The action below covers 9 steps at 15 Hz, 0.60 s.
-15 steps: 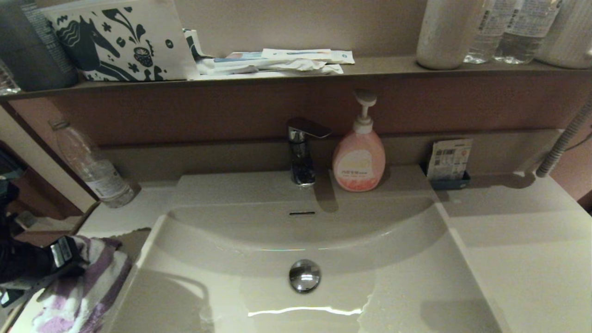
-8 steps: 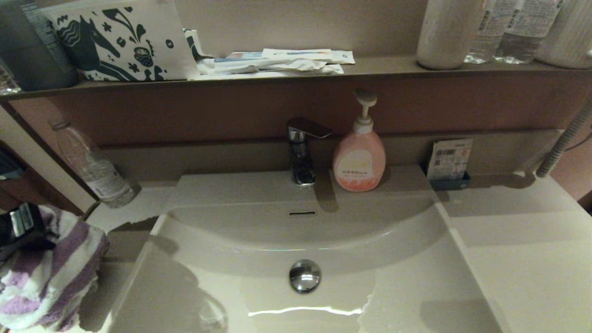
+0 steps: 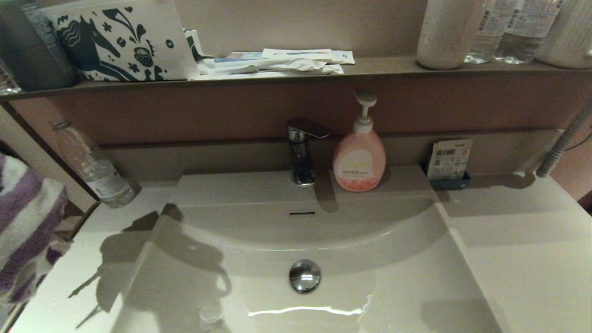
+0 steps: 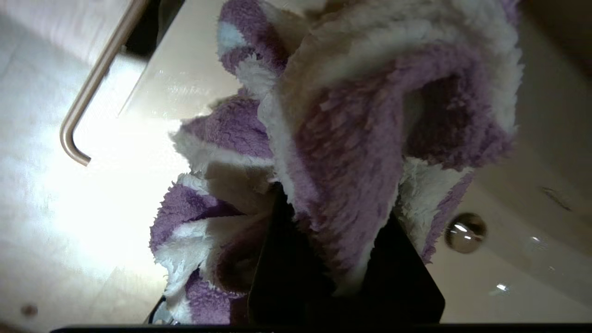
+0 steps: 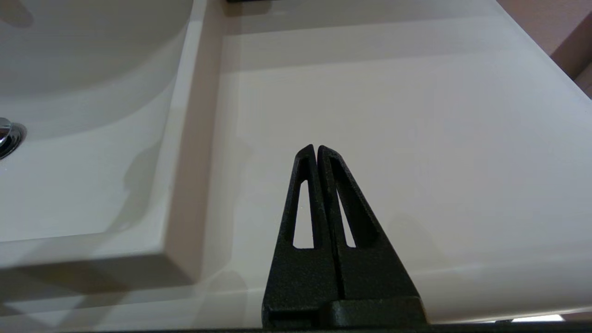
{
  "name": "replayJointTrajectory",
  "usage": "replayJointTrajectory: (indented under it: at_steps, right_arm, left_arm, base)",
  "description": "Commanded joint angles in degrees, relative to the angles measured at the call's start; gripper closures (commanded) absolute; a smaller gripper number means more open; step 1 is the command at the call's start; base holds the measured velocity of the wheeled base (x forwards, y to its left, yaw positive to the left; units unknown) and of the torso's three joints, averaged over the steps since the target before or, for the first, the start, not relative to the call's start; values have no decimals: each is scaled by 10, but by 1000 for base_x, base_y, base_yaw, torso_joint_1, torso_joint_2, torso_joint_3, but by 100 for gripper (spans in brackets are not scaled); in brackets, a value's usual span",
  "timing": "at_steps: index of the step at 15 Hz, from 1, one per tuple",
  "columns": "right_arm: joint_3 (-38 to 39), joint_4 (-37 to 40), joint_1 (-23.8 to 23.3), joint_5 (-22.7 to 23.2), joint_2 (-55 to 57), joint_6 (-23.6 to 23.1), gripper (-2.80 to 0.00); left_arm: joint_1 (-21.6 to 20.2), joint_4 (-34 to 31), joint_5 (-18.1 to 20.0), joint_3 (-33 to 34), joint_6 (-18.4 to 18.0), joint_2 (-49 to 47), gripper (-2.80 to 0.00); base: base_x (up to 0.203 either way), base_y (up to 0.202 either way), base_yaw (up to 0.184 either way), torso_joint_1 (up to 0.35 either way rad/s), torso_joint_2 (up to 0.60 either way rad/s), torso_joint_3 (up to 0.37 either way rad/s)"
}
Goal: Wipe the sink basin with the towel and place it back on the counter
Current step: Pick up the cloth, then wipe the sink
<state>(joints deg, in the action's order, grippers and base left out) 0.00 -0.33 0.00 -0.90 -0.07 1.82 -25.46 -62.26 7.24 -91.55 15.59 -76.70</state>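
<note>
The purple and white striped towel (image 3: 25, 222) hangs in the air at the far left, above the left part of the counter (image 3: 83, 263). In the left wrist view my left gripper (image 4: 342, 240) is shut on the towel (image 4: 351, 138), whose bunched folds cover most of both dark fingers (image 4: 286, 268). The sink basin (image 3: 333, 240) with its chrome drain plug (image 3: 304, 275) lies to the right of the towel. The plug (image 4: 465, 232) also shows beyond the cloth. My right gripper (image 5: 316, 149) is shut and empty over the right counter (image 5: 416, 115).
A faucet (image 3: 301, 152) and a pink soap bottle (image 3: 359, 159) stand behind the basin. A water bottle (image 3: 92, 166) leans at the back left. A packet (image 3: 449, 159) sits at the back right. The brown shelf (image 3: 379, 69) above carries bottles and a pouch.
The towel has been lifted off the left counter and carried up and to the left. The left gripper has left the head view; the towel's shadow now falls on the counter and basin.
</note>
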Motion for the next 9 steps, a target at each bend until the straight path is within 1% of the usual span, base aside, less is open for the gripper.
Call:
replayJointTrajectory:
  at_steps: [1, 3, 5, 6, 8, 9]
  right_arm:
    - [0, 0, 0, 0, 1, 0, 0]
    - [0, 0, 0, 0, 1, 0, 0]
    - [0, 0, 0, 0, 1, 0, 0]
    - [0, 0, 0, 0, 1, 0, 0]
    - [0, 0, 0, 0, 1, 0, 0]
    - [0, 0, 0, 0, 1, 0, 0]
  left_arm:
    - [29, -43, 1, -77, 2, 18, 0]
    - [71, -73, 2, -132, 3, 19, 0]
    - [117, -92, 3, -145, 8, 24, 0]
    - [146, -99, 4, -143, 22, 27, 0]
    - [216, -98, 3, -132, 86, 20, 0]
    - [244, -88, -2, -105, 108, 16, 0]
  base:
    - [0, 0, 0, 0, 0, 0]
    - [0, 0, 0, 0, 0, 0]
    - [0, 0, 0, 0, 0, 0]
    - [0, 0, 0, 0, 0, 0]
    - [0, 0, 0, 0, 0, 0]
    - [0, 0, 0, 0, 0, 0]
